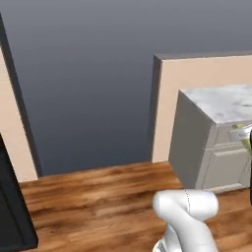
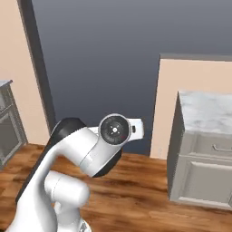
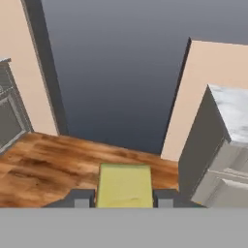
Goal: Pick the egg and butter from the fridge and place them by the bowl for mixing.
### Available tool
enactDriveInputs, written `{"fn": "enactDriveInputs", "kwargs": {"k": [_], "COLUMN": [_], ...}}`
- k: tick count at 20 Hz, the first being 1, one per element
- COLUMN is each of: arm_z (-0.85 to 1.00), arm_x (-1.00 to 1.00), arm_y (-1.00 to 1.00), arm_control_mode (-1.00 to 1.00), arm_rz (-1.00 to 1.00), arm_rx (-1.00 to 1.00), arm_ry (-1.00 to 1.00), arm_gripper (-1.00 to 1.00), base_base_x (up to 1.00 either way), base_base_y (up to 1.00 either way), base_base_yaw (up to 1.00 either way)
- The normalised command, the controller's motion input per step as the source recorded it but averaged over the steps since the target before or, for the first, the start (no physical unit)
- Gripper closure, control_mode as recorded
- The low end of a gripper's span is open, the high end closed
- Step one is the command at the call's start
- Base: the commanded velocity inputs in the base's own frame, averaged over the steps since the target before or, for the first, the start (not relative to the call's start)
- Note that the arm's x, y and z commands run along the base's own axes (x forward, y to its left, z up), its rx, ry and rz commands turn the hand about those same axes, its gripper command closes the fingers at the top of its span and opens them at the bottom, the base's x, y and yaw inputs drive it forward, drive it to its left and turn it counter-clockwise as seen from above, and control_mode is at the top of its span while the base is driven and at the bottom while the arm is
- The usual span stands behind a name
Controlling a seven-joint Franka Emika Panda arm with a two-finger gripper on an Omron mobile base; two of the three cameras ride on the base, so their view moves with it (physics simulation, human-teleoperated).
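1. Room: a wood floor [image 3: 58,164] runs to a dark grey wall [image 1: 88,74], with peach walls on both sides. A grey cabinet [image 2: 199,176] with a marble tabletop [image 2: 210,113] stands to the right. At the left edge of the left base view is a black panel [image 1: 12,206], possibly the fridge; I cannot tell for sure.
2. My gripper [image 3: 125,197] is closed on the butter [image 3: 125,186]. In the hand view the yellow block sits between the two dark finger tips [image 3: 81,197], its top face showing.
3. In the left base view a yellow-green spot at the right edge, in front of the cabinet's drawer, is probably the butter too.
4. Key relation: the butter is already in my grip, so the coming move turns on where the bowl lies. I judge it to be on a tabletop, and the marble one lies ahead and to the right of my gripper.
5. Stage, as I judge it: carrying the butter, not yet placed.
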Motion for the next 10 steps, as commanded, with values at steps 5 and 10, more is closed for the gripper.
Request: {"fn": "enactDriveInputs", "kwargs": {"k": [5, 10], "arm_z": [0.0, 0.0], "arm_x": [0.0, 0.0], "arm_y": [0.0, 0.0], "arm_control_mode": [1.0, 1.0], "arm_rz": [0.0, 0.0], "arm_rx": [0.0, 0.0], "arm_ry": [0.0, 0.0], "arm_gripper": [1.0, 1.0], "base_base_x": [0.88, 0.73], "base_base_y": [-0.12, -0.59], "base_base_yaw": [0.71, 0.54]}}
